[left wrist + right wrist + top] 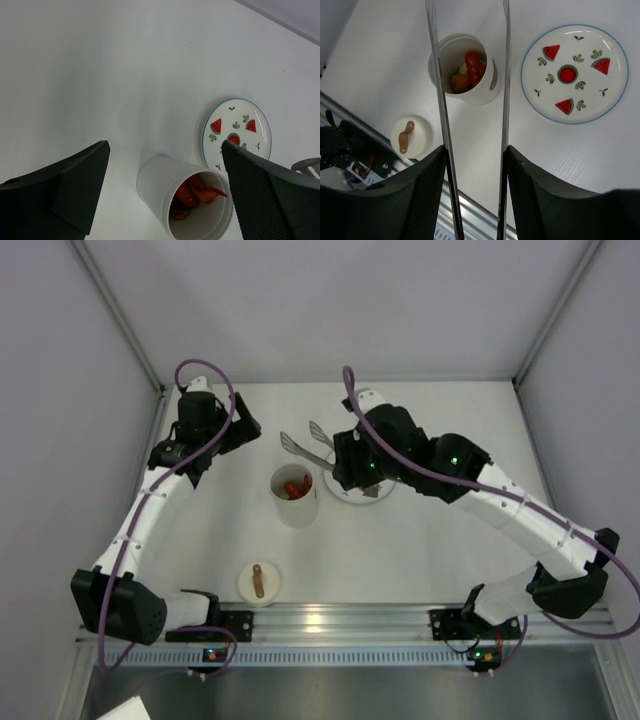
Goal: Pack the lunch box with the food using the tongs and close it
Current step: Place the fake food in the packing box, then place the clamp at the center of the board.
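The lunch box (pixel 295 498) is a white cup standing upright mid-table, lid off. Orange and red food (pixel 296 486) lies inside it, also seen in the left wrist view (pixel 192 192) and the right wrist view (pixel 470 70). Its lid (pixel 259 582), with a brown strap, lies flat near the front rail. My right gripper (pixel 350 465) (pixel 475 150) is shut on the tongs (pixel 305 447), one finger against each slim arm (pixel 440 100). The arms stand spread, and nothing shows between their tips. My left gripper (pixel 235 430) (pixel 165 145) hangs open and empty, back left of the cup.
A white plate (pixel 590 85) (pixel 252 140) with watermelon marks lies right of the cup, no food on it, mostly under my right wrist in the top view. A metal rail (pixel 330 620) runs along the front edge. Walls close the back and sides.
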Robot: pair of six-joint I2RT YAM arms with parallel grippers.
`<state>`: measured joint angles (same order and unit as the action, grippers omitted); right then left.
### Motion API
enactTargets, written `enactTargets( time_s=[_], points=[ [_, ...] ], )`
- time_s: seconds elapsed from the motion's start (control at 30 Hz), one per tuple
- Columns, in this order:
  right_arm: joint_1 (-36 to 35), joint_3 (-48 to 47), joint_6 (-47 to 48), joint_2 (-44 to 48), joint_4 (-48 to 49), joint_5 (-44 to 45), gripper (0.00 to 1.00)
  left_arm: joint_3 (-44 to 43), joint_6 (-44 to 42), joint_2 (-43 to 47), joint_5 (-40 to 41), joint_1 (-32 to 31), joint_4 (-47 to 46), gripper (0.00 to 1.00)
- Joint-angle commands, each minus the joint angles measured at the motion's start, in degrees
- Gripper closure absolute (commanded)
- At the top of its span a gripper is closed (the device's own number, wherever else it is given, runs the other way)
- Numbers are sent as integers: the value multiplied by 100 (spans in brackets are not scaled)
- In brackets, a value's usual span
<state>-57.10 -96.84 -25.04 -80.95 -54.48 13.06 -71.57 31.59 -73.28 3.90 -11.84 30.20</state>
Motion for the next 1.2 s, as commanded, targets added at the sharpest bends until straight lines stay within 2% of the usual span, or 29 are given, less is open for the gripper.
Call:
enactTargets(
  time_s=[0.0,0.13,0.43,0.57,0.77,1.03,1.13,1.17],
  points=[
    [286,-222,52,299,-125,329,50,-94,-4,33,32,-21,-14,1],
    [805,242,34,466,42,232,50,-85,-4,50,32,-21,-5,1],
    [2984,1735,-71,659,788,-329,51,-94,-22,85,5,-21,-5,1],
    [3695,2282,-221,589,1157,91,51,-103,-22,85,-30,-21,-14,1],
    [4224,2783,-291,63,1606,74,52,-85,-31,129,-56,-21,-22,1],
    [4497,3293,-423,-745,2187,-120,52,-67,-66,217,-21,-21,-22,1],
    [4497,3461,-432,-1009,2371,-181,50,-68,-66,226,-38,-21,-22,1],
    [4497,3496,-423,-1072,2406,-207,46,-68,-66,226,-39,-21,-22,1]
  ],
)
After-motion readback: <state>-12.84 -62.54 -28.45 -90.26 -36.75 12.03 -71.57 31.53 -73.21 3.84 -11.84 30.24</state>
